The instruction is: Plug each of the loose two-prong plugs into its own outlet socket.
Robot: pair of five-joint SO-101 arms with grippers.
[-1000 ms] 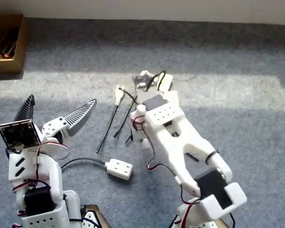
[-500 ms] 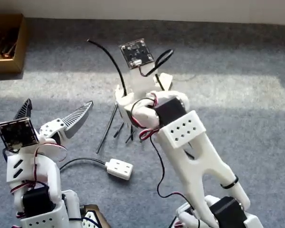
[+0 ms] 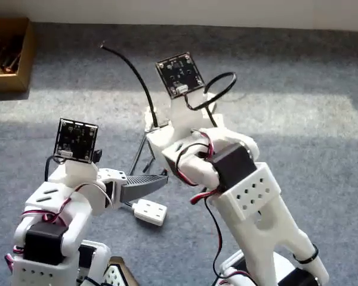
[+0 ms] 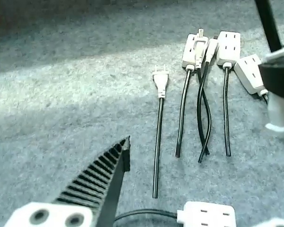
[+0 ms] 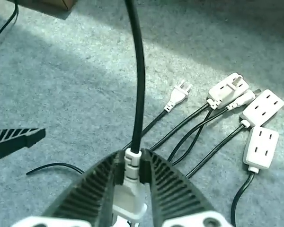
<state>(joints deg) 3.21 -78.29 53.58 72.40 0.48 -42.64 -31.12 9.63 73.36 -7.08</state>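
My right gripper [image 5: 131, 158] is shut on a white two-prong plug [image 5: 130, 191]. It holds the plug above the carpet, and the plug's black cord [image 3: 134, 74] arches up and away. A loose white plug [image 4: 160, 78] lies on the carpet with its cord straight. Beside it is an outlet with a loose plug lying on it [image 4: 193, 49], another loose plug [image 4: 210, 47], and two more white outlets [image 4: 227, 42] [image 4: 248, 73]. My left gripper [image 3: 146, 183] is open and well above the carpet, near a separate white outlet [image 3: 150, 211]; one ribbed finger [image 4: 106, 177] shows.
Grey carpet covers the floor. A cardboard box [image 3: 9, 53] sits at the far left. The right arm's body [image 3: 244, 190] stands over the cluster of cords and outlets in the high view. Open carpet lies to the right.
The right arm rose from low over the cluster with the plug held, lifting its black cord into the air. The left arm swung to the right and slightly down, its finger now close to the near outlet.
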